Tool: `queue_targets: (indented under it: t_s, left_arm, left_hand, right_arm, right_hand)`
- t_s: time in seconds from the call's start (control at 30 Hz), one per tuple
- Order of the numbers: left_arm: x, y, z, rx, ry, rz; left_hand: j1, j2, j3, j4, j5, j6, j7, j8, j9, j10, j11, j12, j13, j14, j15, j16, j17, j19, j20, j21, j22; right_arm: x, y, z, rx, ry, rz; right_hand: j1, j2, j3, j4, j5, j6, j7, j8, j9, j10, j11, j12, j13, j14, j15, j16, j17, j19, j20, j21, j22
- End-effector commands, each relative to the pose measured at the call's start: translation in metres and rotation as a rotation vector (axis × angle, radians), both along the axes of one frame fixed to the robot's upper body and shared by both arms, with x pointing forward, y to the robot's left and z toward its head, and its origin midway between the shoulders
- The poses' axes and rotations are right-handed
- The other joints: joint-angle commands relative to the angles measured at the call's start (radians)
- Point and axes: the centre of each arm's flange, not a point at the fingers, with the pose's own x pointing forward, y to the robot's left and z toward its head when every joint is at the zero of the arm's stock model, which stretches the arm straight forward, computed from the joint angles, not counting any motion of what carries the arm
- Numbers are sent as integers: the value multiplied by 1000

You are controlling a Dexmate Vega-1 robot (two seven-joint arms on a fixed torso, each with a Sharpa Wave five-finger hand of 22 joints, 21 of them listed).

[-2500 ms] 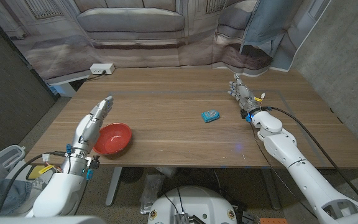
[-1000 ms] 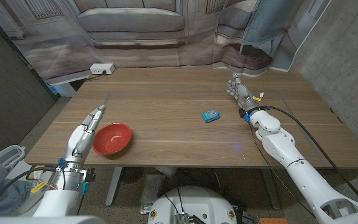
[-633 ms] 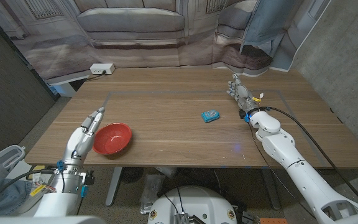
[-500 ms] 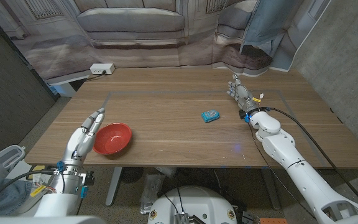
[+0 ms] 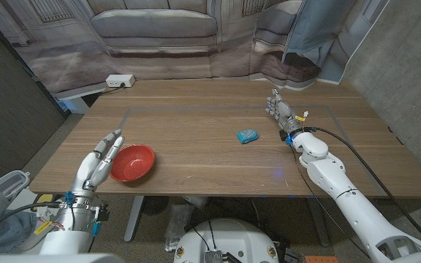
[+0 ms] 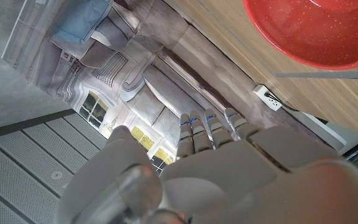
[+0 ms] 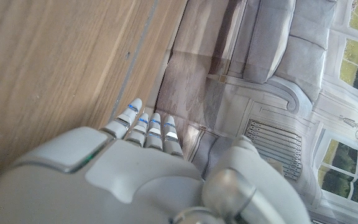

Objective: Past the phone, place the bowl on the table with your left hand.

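Nearest, at seven o'clock on the table (image 5: 196, 146), the left hand (image 5: 99, 158) holds nothing, fingers straight and apart, just beside the red bowl (image 5: 131, 162). The left wrist view adds the bowl's speckled inside (image 6: 316, 31). The blue phone (image 5: 248, 136) lies centre-right. At two o'clock the right hand (image 5: 281, 109) stands spread, empty.

Even, soft indoor light, head view sharp, no glare on the brown wooden table (image 5: 210, 139). Wrist views: close grey plastic hands slightly out of focus.
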Motion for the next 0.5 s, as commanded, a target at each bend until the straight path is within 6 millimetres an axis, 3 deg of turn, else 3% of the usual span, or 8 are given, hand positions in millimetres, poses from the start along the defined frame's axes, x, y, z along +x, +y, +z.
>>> queue_targets:
  t_s: [0.03, 0.5]
  left_arm:
    - [-5, -1, -2, 21, 2, 39]
    - [-11, -4, -5, 47, 1, 112]
  left_hand:
    - [26, -5, 4, -15, 6, 12, -2, 0, 4, 14, -3, 1, 4, 8, -9, 3, 1, 8, -46, -5, 3]
    - [62, -14, 7, -38, 13, 26, -5, 2, 4, 26, -10, 0, 4, 20, -13, 3, 0, 12, -43, -8, 3]
  right_arm:
    - [3, 4, 3, 8, -9, 10]
    - [2, 2, 6, 10, -15, 15]
  right_hand:
    - [4, 1, -4, -2, 0, 1, -2, 7, 2, 6, 2, 0, 3, 14, 0, 5, 6, 12, -42, -5, 4]
    - [4, 2, -6, -3, -1, 2, -3, 7, 2, 9, -1, 0, 3, 22, 5, 8, 6, 16, -42, -7, 5]
